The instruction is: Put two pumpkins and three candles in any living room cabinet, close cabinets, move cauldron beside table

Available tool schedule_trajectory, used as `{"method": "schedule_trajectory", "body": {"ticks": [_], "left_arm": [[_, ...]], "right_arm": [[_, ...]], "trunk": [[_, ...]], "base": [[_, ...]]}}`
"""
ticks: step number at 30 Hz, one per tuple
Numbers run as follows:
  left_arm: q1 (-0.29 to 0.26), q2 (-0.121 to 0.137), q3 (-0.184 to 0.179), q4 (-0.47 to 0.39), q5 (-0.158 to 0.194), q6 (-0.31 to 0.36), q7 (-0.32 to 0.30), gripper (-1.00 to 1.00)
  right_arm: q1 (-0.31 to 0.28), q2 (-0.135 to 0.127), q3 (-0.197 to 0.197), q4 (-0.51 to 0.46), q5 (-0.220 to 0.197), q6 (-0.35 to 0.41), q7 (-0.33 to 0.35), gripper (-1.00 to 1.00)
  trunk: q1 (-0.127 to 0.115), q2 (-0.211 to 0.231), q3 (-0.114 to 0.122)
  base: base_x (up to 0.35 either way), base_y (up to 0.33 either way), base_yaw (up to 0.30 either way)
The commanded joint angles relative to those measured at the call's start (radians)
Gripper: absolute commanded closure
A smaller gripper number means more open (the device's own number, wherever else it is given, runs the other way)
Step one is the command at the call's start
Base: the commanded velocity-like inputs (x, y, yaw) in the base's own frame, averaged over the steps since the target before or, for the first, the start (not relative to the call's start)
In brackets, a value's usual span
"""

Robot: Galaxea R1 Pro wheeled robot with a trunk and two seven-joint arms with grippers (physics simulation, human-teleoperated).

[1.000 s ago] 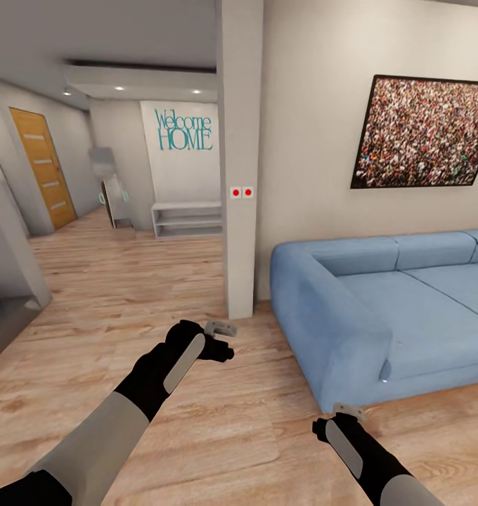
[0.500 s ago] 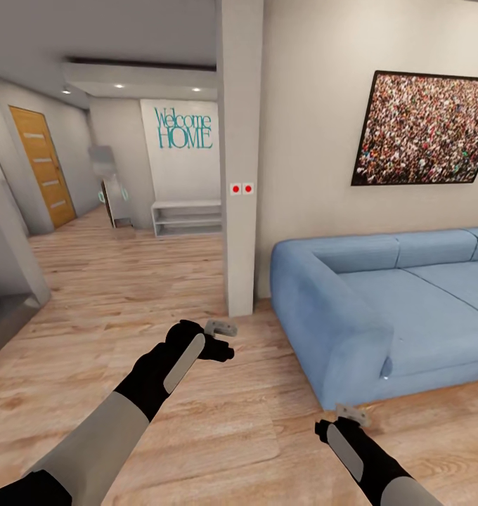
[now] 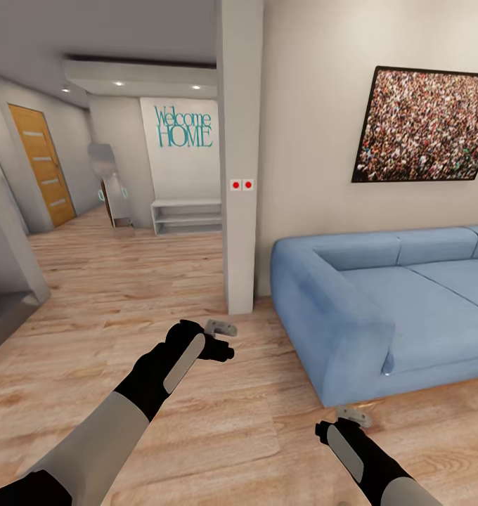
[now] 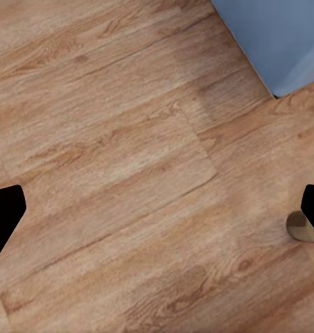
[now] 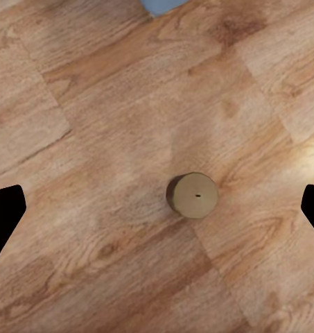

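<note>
**a candle on the floor under the right tool**

the wood plank floor [image 3: 126,295] is the biggest thing here. it runs from the hallway to the big blue sofa [image 3: 379,309]. above the sofa hangs a picture of a crowd [image 3: 425,126]. a pale pillar [image 3: 239,154] stands beside the sofa's near end, with two red dots on it. far down the hall are an orange door [image 3: 42,165] and a wall that says "welcome home" [image 3: 184,128].

the head view shows both arms held out over the floor. the left tool [image 3: 221,330] is in front of the pillar. the right tool [image 3: 355,416] is by the front corner of the sofa.

the right wrist view looks straight down at one candle [image 5: 192,195]. it is a short tan round stub, standing up on the planks. it sits between the two dark fingertips [image 5: 4,215], which are wide apart and not touching it.

the left wrist view shows the floor, a corner of the blue sofa, and a bit of a tan thing at the edge, maybe the same candle. its fingertips [image 4: 4,215] are wide apart too, with nothing in them.
</note>
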Motion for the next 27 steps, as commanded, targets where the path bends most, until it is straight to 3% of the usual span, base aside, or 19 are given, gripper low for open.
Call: {"method": "schedule_trajectory", "body": {"ticks": [1,11,27], "left_arm": [[-0.001,0.000,-0.001,-0.001,0.010,0.002,0.010,-1.00],[-0.001,0.000,-0.002,0.000,0.010,0.002,0.009,-1.00],[-0.001,0.000,-0.003,-0.001,0.010,0.002,0.008,-1.00]], "right_arm": [[-0.001,-0.002,0.009,-0.002,-0.007,0.004,-0.008,-1.00],[-0.001,-0.001,0.012,-0.003,-0.007,0.003,-0.003,-1.00],[-0.001,-0.005,0.011,-0.003,-0.006,0.001,0.070,-1.00]], "trunk": [[0.004,-0.008,-0.004],[0.042,-0.078,-0.036],[0.104,-0.190,-0.086]], "base": [[0.000,0.000,0.000],[0.000,0.000,0.000],[0.000,0.000,0.000]]}}
